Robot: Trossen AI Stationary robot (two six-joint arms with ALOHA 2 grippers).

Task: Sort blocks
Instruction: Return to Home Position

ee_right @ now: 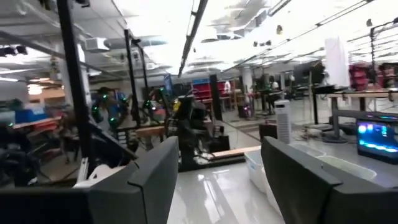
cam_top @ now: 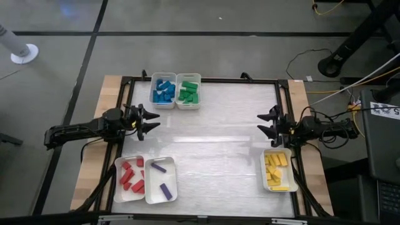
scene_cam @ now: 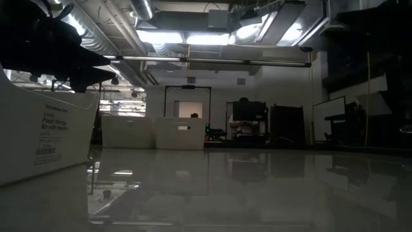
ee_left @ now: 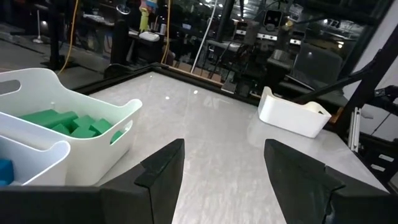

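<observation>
High view: no blocks lie loose on the surface. All sit in white trays by colour: blue blocks and green blocks along the top edge, red blocks and purple blocks bottom left, yellow blocks bottom right. Sorting looks done. The left end effector and right end effector hang at opposite side edges, fingers spread, holding nothing. The middle is open, and the trays hug the frame
</observation>
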